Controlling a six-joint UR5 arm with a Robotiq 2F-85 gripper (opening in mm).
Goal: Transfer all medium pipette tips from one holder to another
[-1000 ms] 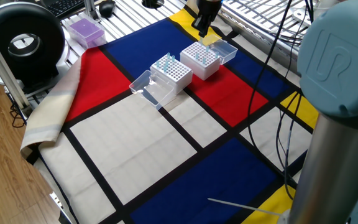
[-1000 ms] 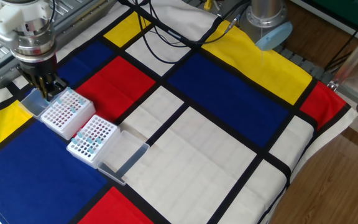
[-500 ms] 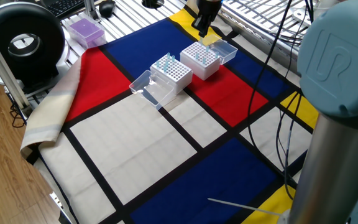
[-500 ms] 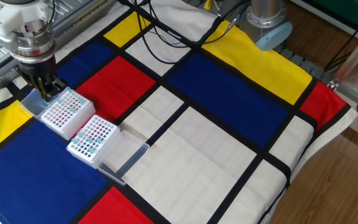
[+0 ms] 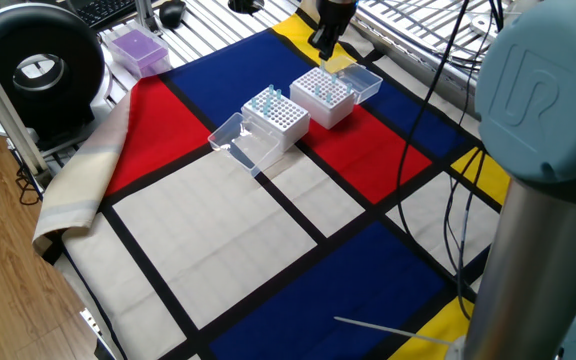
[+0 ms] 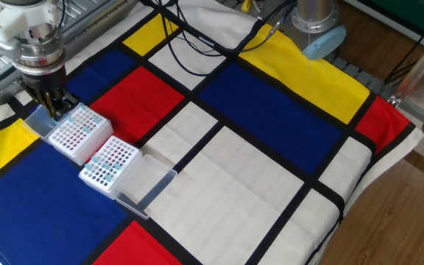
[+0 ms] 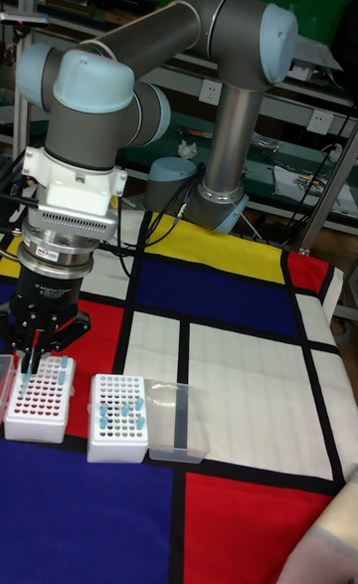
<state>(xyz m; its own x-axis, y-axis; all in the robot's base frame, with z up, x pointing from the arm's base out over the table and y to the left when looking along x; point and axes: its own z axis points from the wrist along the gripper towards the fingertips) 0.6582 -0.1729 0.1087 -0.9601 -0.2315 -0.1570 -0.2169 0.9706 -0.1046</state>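
Two white racks stand side by side on the checked cloth, each with its clear lid folded open. Pale blue medium pipette tips (image 6: 87, 125) stick up in the rack (image 6: 74, 134) nearer the arm's tool, and a few more tips (image 6: 107, 173) in the other rack (image 6: 110, 163). My gripper (image 6: 54, 105) points straight down over the far corner of the first rack (image 7: 40, 400), just above it. Its fingertips (image 7: 37, 348) are drawn close together. A pale blue tip is between them. From one fixed view the gripper (image 5: 325, 45) hangs behind that rack (image 5: 323, 96).
A purple box (image 5: 136, 48) and a black round device (image 5: 33, 65) sit beyond the cloth's edge. Black cables (image 6: 197, 51) cross the cloth near the arm base (image 6: 315, 22). The second rack's open lid (image 6: 147, 185) lies flat beside it.
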